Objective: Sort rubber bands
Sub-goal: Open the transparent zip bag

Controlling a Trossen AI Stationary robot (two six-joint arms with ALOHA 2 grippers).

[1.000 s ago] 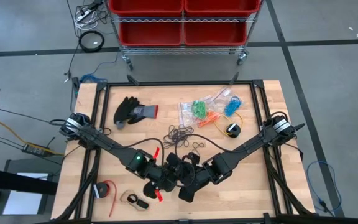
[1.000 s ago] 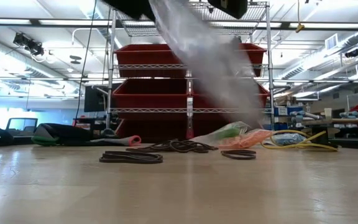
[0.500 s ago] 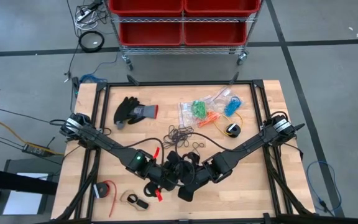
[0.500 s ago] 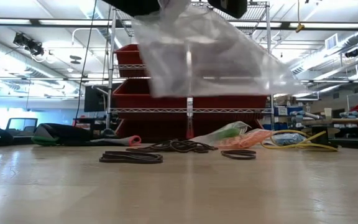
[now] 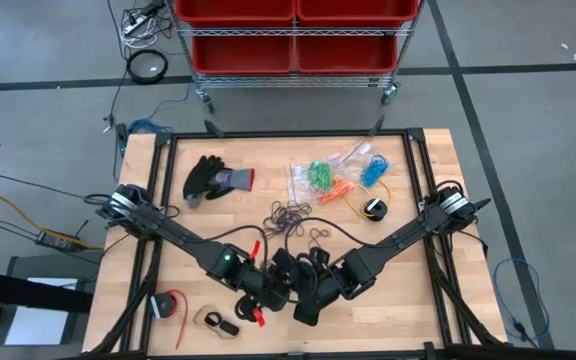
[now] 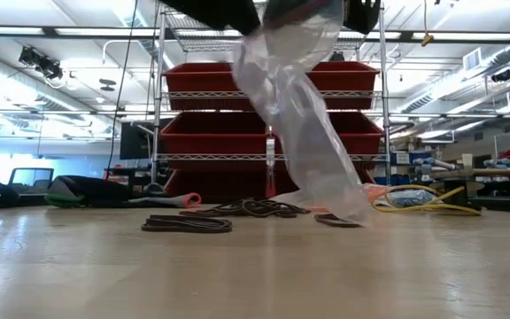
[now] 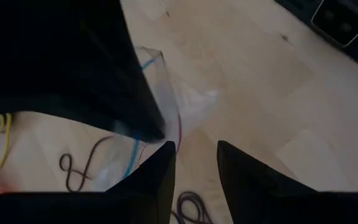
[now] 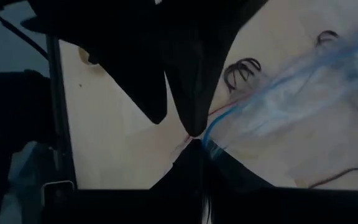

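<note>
Low view: we see clear bag [image 6: 304,115] hanging between both grippers.
Right gripper [image 8: 197,140]: pinched closed on bag.
Left gripper [image 7: 194,177]: part-open, grip unclear.
Risk: we think bag slips, missing black bands [image 6: 242,209].
</note>
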